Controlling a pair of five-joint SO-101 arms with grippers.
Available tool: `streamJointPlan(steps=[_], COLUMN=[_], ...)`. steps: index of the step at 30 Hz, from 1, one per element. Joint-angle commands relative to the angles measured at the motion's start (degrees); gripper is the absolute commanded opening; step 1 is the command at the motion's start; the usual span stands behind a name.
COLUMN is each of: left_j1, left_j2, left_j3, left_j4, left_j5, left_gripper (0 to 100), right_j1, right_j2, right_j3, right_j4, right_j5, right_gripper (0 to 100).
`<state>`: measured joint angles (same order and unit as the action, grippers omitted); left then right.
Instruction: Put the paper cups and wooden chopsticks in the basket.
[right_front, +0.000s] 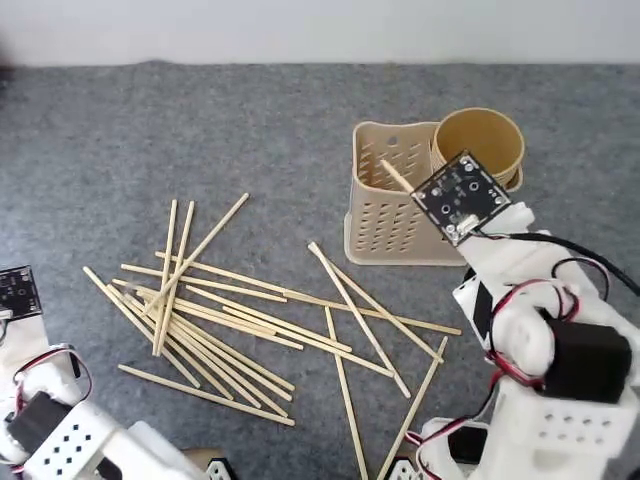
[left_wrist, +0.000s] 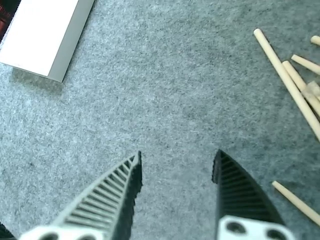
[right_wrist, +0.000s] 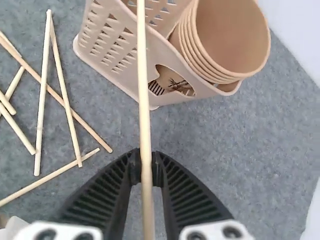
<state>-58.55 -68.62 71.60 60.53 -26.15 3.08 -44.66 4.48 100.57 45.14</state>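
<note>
jutting from the right gripper (right_wrist: 145, 169), a chopstick (right_wrist: 143, 95) points (straight) toward the basket (right_wrist: 107, 42).

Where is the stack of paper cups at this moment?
In the high view, the stack of paper cups sits inside the basket, at its right end, near the right tool.

Bright, even light covers the grey mat (right_front: 200, 130), with faint soft shadows beside the basket (right_front: 385, 225).

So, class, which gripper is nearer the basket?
Right. The right gripper, shut on a chopstick, is just beside the basket; the left gripper hangs open over carpet beyond the loose chopsticks.
</note>
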Motion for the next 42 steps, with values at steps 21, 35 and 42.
streamJointPlan(steps=[21,35,42], left_j1=[0.4,0.4,0.4], left_j2=[-0.7,-0.7,-0.7], left_j3=[1.0,1.0,1.0], left_j4=[-1.1,-1.1,-1.1], left_j5=[-0.4,-0.5,-0.5], left_gripper=[22,22,22], right_j1=[0.3,-3.6,-14.3], right_j2=[25.2,13.9,1.3], right_j3=[-32.8,-6.4,17.9], right_j4=[2.2,2.2,-3.5], right_j5=[-3.8,-12.5,-12.7], right_gripper=[19.9,19.7,19.8])
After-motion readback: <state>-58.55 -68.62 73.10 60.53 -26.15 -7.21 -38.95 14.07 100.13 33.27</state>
